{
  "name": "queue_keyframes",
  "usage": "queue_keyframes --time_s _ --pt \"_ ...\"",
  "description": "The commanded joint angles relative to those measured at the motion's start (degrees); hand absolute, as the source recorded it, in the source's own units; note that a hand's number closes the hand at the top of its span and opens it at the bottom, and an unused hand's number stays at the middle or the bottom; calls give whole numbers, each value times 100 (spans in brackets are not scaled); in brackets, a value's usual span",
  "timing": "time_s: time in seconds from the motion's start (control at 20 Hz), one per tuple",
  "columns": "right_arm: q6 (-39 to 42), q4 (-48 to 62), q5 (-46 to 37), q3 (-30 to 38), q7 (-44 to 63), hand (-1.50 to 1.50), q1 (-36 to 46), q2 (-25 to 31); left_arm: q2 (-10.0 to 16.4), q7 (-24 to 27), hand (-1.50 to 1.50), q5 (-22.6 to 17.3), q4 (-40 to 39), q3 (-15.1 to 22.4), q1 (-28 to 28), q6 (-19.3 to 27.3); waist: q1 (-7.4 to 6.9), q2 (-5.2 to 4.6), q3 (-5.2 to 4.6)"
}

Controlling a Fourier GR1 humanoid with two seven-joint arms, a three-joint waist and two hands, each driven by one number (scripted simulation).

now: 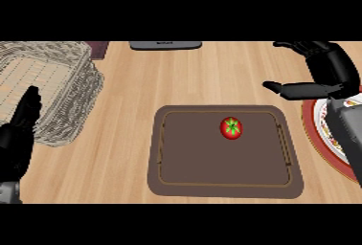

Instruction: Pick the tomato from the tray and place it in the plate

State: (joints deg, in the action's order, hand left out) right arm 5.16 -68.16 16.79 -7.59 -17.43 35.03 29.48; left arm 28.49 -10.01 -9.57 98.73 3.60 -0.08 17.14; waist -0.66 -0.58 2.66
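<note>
Top centre of the head view, a flat dark grey slab [164, 45] lies at the counter's far edge. It has a small pale mark on it, prob. lettering, too tiny to read. No other writing I can make out.

Surface: light wood-grain counter [184, 76], planks running near to far. Nothing of the room shows beyond it.

Mid frame sits a brown tray [212, 167] w/ rounded corners and a thin lighter line inside its border. The tomato [231, 128] is on the tray, upper right part of it, red w/ a green stem star facing up. Nothing is touching it.

Right edge: the plate [311, 130], red rim, white inside w/ a patterned band, just beside the tray and partly hidden under my grey right forearm [350, 134].

My right hand [332, 67] is at upper right, above the plate's far end, well apart from the tomato. Fingers and thumb are spread, thumb pointing left, and it holds nothing.

My left hand [17, 139] is at the left edge, fingers straight and pointing up-frame, resting, also holding nothing.

Upper left: a pale wire basket [53, 91], beside my left hand.
</note>
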Motion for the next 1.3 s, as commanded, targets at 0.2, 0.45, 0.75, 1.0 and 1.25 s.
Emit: queue_keyframes --time_s 0.2,0.45,0.75,1.0,1.25 --pt "680 365 -272 -95 -384 -150 175 513 -944 -460 0 -612 -254 952 548 -425 102 -102 -282" --pt "1305 351 -1275 -1032 -250 -150 276 1069 -918 -606 0 -595 -145 966 611 -404 84 -99 -295" --pt "1606 301 -1842 -1463 35 -150 621 1271 -1100 -462 0 -631 -366 1101 707 -462 86 -25 -288" --pt "1394 -276 -2392 -1891 766 -150 329 794 -1245 -335 0 -712 -1119 863 390 -635 99 61 -273" --pt "1268 -80 -3026 -1824 1133 -150 397 234 -1338 -21 0 -794 -1638 623 149 -1035 34 54 -269"
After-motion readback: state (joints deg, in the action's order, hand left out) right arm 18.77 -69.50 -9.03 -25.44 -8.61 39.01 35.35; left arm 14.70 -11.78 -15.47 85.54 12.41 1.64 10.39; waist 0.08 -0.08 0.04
